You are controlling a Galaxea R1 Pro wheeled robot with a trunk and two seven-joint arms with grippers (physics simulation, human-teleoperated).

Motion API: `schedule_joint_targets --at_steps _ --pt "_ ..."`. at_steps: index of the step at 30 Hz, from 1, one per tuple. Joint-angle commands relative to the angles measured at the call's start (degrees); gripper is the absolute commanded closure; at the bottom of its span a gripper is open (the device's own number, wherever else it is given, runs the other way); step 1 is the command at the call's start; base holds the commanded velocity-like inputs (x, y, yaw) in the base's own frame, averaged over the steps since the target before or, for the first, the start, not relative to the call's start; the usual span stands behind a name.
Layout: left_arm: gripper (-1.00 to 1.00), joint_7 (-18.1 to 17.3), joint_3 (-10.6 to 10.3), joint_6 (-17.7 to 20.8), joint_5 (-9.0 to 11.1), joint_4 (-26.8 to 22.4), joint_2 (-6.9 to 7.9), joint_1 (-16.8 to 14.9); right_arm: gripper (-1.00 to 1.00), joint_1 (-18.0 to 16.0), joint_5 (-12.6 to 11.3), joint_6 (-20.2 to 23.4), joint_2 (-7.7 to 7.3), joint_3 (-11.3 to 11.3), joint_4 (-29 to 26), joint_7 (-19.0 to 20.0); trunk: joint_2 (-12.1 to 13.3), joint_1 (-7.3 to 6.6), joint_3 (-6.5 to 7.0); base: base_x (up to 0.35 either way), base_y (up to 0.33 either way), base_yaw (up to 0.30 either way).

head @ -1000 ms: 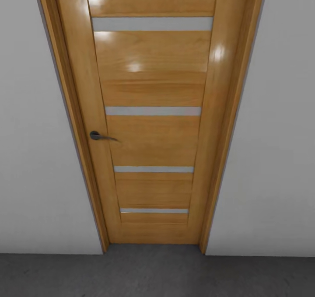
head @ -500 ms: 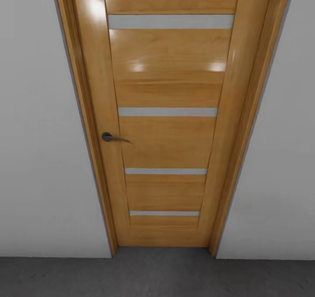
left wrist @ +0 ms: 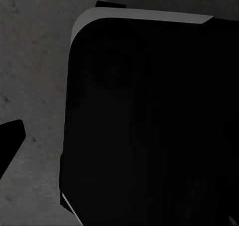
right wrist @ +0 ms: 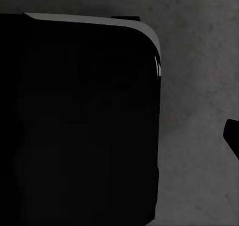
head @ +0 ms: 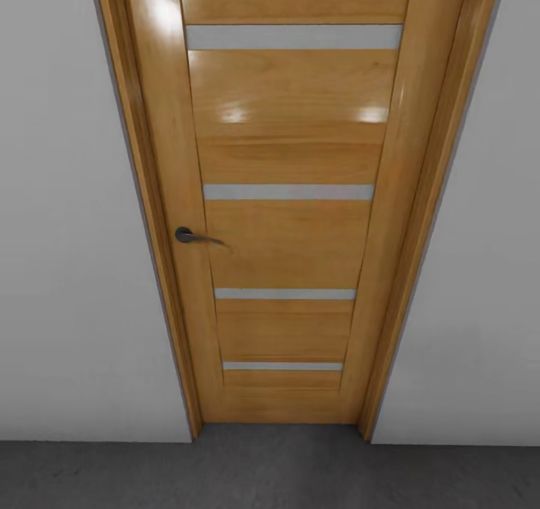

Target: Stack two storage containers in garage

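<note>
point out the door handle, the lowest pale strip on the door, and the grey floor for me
door handle (head: 189, 236), head view, on its dark lever.
lowest pale strip (head: 282, 366), head view, mid-strip.
grey floor (head: 270, 475), head view, bare patch before the door.

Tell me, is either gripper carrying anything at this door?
It cannot be told. The head view shows a closed wooden door and grey floor; both wrist views show a dark robot body above that floor, no orange-red container.

— Head view: facing a closed wooden door (head: 289, 217) close up, angled down to the dark grey floor (head: 270, 475)

— Wrist views: pointing down, near a black robot body (left wrist: 149, 126); same floor shared
</note>
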Motion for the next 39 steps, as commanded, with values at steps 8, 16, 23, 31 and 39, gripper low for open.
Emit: schedule_joint_targets --at_steps 8,16,23,31,39 --pt "-1.0 0.0 0.3 0.0 0.4 0.0 0.02 0.0 -1.0 0.0 0.0 -0.3 0.0 0.1 0.1 -0.1 0.0 0.0 -0.04 0.057 -0.003 0.0" --pt "-1.0 -0.1 0.3 0.0 0.4 0.0 0.08 0.0 -1.0 0.0 0.0 -0.3 0.0 0.1 0.1 -0.1 0.0 0.0 -0.04 0.261 -0.063 0.0" --pt "-1.0 0.0 0.3 0.0 0.4 0.0 0.07 0.0 -1.0 0.0 0.0 -0.3 -0.03 0.1 0.1 -0.1 0.0 0.0 -0.04 0.199 -0.066 0.0" --pt "-1.0 0.0 0.3 0.0 0.4 0.0 -0.01 0.0 -1.0 0.0 0.0 -0.3 -0.08 0.1 0.1 -0.1 0.0 0.0 -0.04 0.023 -0.008 0.0" --pt "-1.0 0.0 0.3 0.0 0.4 0.0 -0.02 0.0 -1.0 0.0 0.0 -0.3 -0.09 0.1 0.1 -0.1 0.0 0.0 -0.04 0.001 -0.051 0.0"
